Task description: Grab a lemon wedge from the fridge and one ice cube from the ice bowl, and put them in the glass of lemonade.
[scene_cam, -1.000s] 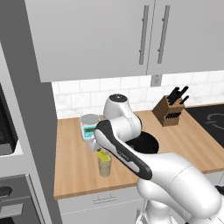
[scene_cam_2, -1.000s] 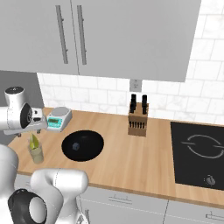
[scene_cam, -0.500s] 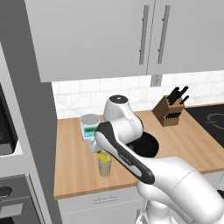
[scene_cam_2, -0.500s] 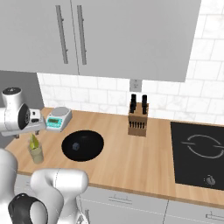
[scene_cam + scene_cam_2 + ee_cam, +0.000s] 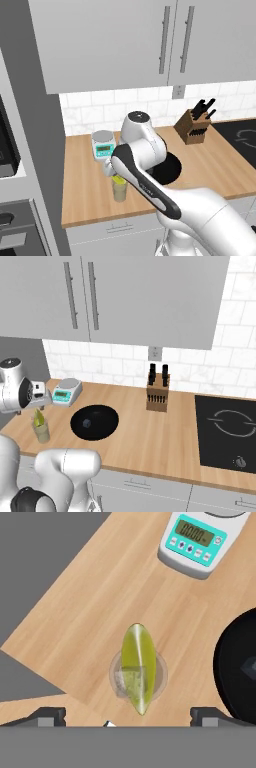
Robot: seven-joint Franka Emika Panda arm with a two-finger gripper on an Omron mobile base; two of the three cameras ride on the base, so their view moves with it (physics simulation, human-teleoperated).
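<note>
At the left of the wooden counter (image 5: 150, 436) stands the glass of lemonade (image 5: 42, 431), with the lemon wedge (image 5: 138, 664) resting upright inside it, its tip poking above the rim. The gripper (image 5: 127, 716) hangs directly above the glass, jaws spread wide and holding nothing. Behind the glass sits the white kitchen scale (image 5: 67, 391). Just to the right lies the ice bowl (image 5: 94, 422), a small dark lump inside it. Further right stands a knife block (image 5: 157, 394).
</note>
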